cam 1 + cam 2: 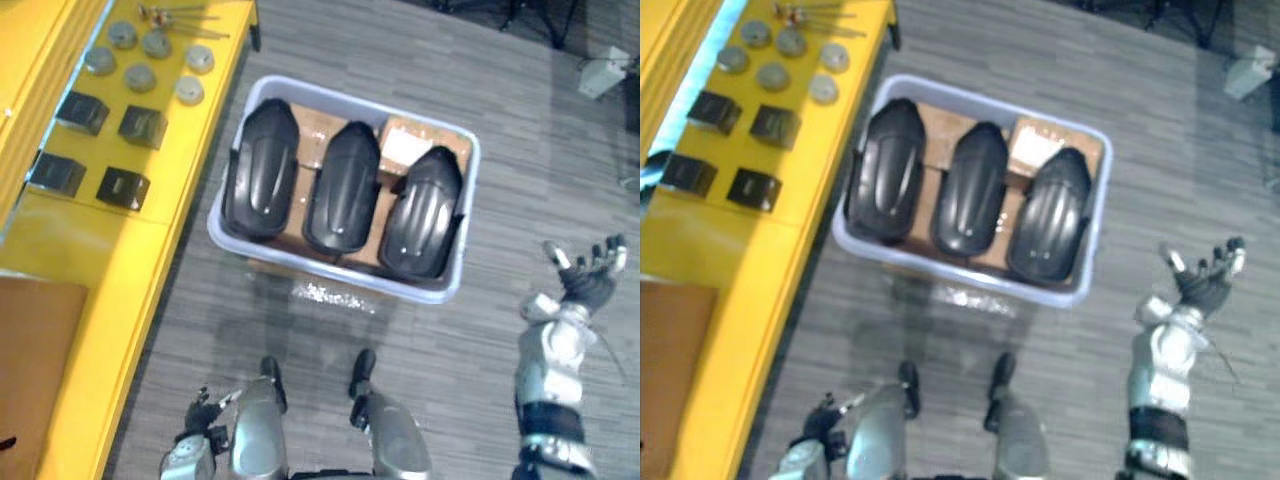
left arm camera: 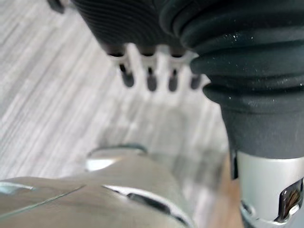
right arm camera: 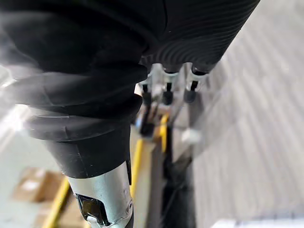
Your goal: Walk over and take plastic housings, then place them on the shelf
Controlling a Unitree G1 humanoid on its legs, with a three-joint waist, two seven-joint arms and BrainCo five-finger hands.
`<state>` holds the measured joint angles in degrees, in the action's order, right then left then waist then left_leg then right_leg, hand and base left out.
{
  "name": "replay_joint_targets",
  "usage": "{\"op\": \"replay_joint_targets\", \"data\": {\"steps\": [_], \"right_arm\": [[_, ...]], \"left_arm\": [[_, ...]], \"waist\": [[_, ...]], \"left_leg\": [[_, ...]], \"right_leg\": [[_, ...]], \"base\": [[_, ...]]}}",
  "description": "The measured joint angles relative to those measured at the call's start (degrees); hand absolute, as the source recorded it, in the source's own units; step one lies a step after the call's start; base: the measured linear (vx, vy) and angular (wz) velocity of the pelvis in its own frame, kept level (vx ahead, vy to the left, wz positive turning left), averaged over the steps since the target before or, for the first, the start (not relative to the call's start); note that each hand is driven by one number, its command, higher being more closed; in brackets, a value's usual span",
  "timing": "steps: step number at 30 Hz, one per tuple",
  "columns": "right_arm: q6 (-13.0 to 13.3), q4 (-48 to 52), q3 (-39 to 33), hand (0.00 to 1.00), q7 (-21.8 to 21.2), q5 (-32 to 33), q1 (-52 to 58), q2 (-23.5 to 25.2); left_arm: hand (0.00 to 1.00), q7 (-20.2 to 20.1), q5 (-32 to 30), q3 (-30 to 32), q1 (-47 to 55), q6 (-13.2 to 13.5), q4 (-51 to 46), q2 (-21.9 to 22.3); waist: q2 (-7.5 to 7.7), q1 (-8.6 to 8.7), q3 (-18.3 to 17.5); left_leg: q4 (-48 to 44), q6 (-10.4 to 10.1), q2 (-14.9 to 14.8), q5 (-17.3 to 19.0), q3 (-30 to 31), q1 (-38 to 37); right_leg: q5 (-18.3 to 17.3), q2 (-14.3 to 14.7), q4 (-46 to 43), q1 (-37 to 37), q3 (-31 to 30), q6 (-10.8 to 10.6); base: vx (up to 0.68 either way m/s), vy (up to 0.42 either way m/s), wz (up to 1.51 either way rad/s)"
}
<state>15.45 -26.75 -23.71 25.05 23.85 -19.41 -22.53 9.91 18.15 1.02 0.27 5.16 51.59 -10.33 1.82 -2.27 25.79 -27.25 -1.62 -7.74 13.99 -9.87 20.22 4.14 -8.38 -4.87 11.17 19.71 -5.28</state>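
Saw three black housings (image 1: 342, 190) side by side in the pale bin (image 1: 463, 240), beside the yellow shelf's (image 1: 150, 260) edge. Held right hand (image 1: 590, 272) spread wide, empty; left hand (image 1: 197, 420) relaxed, empty.

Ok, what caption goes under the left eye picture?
Three black housings lie in a pale bin beside a yellow surface, right hand open.

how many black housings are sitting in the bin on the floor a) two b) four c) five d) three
d: three black housings lie side by side in the pale bin, while the right hand and the left hand are both open and away from it.
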Motion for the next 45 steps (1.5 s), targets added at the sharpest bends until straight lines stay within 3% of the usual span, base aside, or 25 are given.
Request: {"op": "replay_joint_targets", "data": {"steps": [2, 6, 9, 12, 18, 22, 26, 27, 30, 33, 38, 45], "right_arm": [[-1.44, -5.56, -0.31, 0.00, 1.86, 0.14, -5.44, -5.37], [-3.72, -12.33, -0.18, 0.00, 4.09, 0.29, -11.40, -9.96], [-7.28, -18.27, 0.37, 0.00, 3.80, 1.78, -14.93, -13.55], [-8.29, -21.72, 0.76, 0.00, 3.44, 2.46, -16.00, -15.40], [-9.93, -26.77, 4.28, 0.00, -0.69, 2.40, -20.01, -19.88], [-11.86, -28.81, 7.65, 0.00, -5.93, 2.28, -22.66, -23.06], [-11.63, -30.38, 9.57, 0.00, -7.40, 1.34, -24.61, -24.39], [-10.08, -30.33, 10.87, 0.00, -7.21, -0.48, -25.29, -24.76], [-8.13, -29.42, 11.43, 0.00, -6.47, -2.63, -26.59, -25.10], [-8.24, -27.01, 11.52, 0.00, -6.43, -4.10, -27.26, -25.91], [-11.55, -26.34, 13.71, 0.00, -9.42, -4.58, -27.28, -25.92], [-17.87, -28.46, 15.49, 0.00, -12.46, -4.47, -26.86, -25.81]], "left_arm": [[0.00, -0.06, 0.04, -0.10, -1.14, 0.21, 0.38, 0.58], [0.00, -0.23, 1.78, -1.52, -2.49, 0.20, 1.35, 1.34], [0.00, -1.47, 2.42, -2.44, -2.94, 0.21, 1.34, 1.49], [0.00, -1.67, 4.05, -3.43, -2.92, 0.22, 1.41, 1.79], [0.00, -3.21, 4.56, -4.63, -3.09, 0.30, 1.34, 1.74], [0.00, -4.77, 6.12, -6.24, -3.10, 0.42, 1.45, 1.92], [0.00, -6.57, 5.65, -7.97, -3.09, 1.72, 1.46, 2.45], [0.00, -6.65, 5.71, -8.80, -2.86, 2.28, 1.49, 2.41], [0.00, -6.73, 6.20, -9.05, -2.84, 2.23, 1.50, 2.30], [0.00, -7.39, 6.21, -9.05, -2.85, 2.14, 1.51, 2.22], [0.00, -8.10, 6.75, -9.19, -2.85, 1.95, 1.70, 2.16], [0.00, -8.75, 7.94, -11.00, -2.87, 2.22, 3.25, 2.27]], "waist": [[-1.59, -0.40, 1.05], [-3.48, -1.62, 2.33], [-4.87, -1.92, 2.89], [-5.89, -2.08, 3.38], [-6.75, -2.32, 3.56], [-8.26, -2.57, 3.80], [-10.34, -3.31, 3.82], [-10.75, -3.40, 3.62], [-10.81, -3.38, 3.58], [-10.82, -3.43, 3.58], [-10.85, -3.53, 3.59], [-12.39, -3.65, 3.48]], "left_leg": [[-1.48, 0.46, 0.53, 0.26, 1.57, 3.01], [-3.08, 1.03, 1.33, 0.59, 3.30, 5.50], [-3.49, 1.86, 2.31, 0.14, 4.24, 8.03], [-3.86, 2.03, 2.88, 0.05, 4.36, 8.14], [-4.33, 2.90, 3.91, -0.55, 4.41, 9.90], [-4.31, 3.36, 4.59, -0.94, 4.53, 9.91], [-4.32, 3.65, 5.08, -1.16, 4.67, 9.94], [-4.37, 3.73, 5.32, -1.24, 4.58, 10.10], [-4.98, 3.73, 5.25, -1.23, 4.73, 10.81], [-5.38, 3.79, 5.25, -1.27, 4.73, 11.78], [-6.14, 3.79, 5.34, -1.27, 4.76, 11.84], [-6.43, 3.78, 5.59, -1.39, 5.20, 12.49]], "right_leg": [[0.11, -0.47, -1.18, 1.96, 0.95, -0.08], [0.12, -1.08, -2.99, 3.68, 1.65, -0.19], [0.05, -2.40, -4.90, 6.15, 2.30, -0.25], [-0.07, -3.12, -5.61, 6.26, 2.27, -0.42], [-0.48, -4.61, -7.95, 8.63, 2.21, -0.98], [-0.75, -5.51, -9.05, 8.88, 2.32, -1.12], [-0.91, -6.14, -9.92, 9.06, 2.44, -1.26], [-1.12, -6.54, -10.61, 9.52, 2.34, -1.36], [-1.16, -6.53, -10.98, 10.06, 2.38, -1.33], [-1.23, -6.70, -11.60, 11.12, 2.33, -1.25], [-2.30, -7.39, -14.14, 11.82, 2.25, -1.27], [-3.69, -8.22, -17.01, 13.20, 2.27, -1.17]], "base": [[-0.11, 0.073, 0.28], [-0.10, 0.066, 0.15], [-0.09, 0.066, 0.18], [-0.05, 0.059, 0.08], [-0.05, 0.029, 0.05], [-0.04, 0.026, 0.07], [-0.03, 0.022, 0.05], [0.00, 0.000, 0.00], [0.00, 0.000, 0.00], [0.00, 0.000, 0.00], [-0.01, -0.003, 0.01], [-0.04, -0.016, 0.04]]}}
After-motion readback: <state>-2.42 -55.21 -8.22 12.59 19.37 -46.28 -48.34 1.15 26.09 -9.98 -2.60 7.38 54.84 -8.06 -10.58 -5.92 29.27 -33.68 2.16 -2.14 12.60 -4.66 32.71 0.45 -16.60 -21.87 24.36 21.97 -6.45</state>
